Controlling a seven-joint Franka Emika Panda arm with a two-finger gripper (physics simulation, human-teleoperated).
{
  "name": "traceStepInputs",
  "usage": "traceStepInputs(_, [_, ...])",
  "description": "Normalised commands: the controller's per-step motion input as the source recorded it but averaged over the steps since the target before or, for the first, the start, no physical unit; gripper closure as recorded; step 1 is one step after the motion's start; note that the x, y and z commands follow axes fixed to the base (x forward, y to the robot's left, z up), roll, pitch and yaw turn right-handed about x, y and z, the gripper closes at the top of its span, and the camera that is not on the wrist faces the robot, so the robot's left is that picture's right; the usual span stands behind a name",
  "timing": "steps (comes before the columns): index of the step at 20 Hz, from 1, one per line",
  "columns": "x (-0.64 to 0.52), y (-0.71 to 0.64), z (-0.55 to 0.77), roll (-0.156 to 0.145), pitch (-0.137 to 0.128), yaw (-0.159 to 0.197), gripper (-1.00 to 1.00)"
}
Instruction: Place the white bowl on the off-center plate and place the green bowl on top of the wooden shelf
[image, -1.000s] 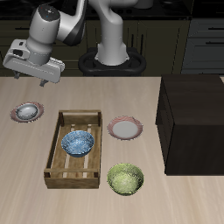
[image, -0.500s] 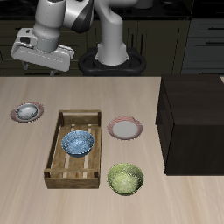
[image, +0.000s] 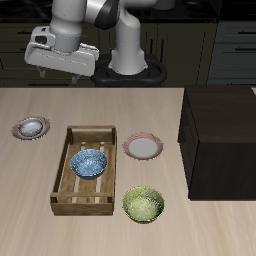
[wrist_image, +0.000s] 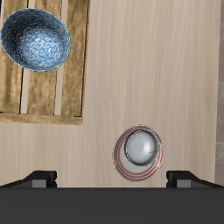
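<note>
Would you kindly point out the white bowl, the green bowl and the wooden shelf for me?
white bowl (wrist_image: 142, 147): wrist view, on the glossy inside of the bowl.
green bowl (image: 143, 204): exterior view, on its speckled inside.
wooden shelf (image: 222, 110): exterior view, on its flat top.

- The surface (image: 110, 105) below me is pale wood grain.
- The off-center plate (image: 31, 128) lies near one side edge, carrying the white bowl (image: 32, 126).
- A slatted wooden tray (image: 70, 190) sits mid-surface.
- A second pink-rimmed plate (image: 143, 148) lies just beside the tray.
- The green bowl (image: 144, 205) rests near the front edge.
- The wooden shelf (image: 220, 140) stands at the other side.
</note>
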Motion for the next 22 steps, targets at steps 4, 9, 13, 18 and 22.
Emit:
traceStepInputs(4, [0.26, 0.27, 0.12, 0.013, -0.005, 0.018, -1.00])
traceStepInputs(9, [0.45, 0.43, 0.07, 0.034, 0.028, -0.003, -1.00])
traceStepInputs(13, [0.30, 0.34, 0.14, 0.025, -0.002, 0.003, -1.00])
traceStepInputs(18, [0.35, 0.36, 0.22, 0.018, -0.018, 0.000, -1.00])
traceStepInputs(22, [0.32, 0.25, 0.10, 0.015, -0.006, 0.007, -1.00])
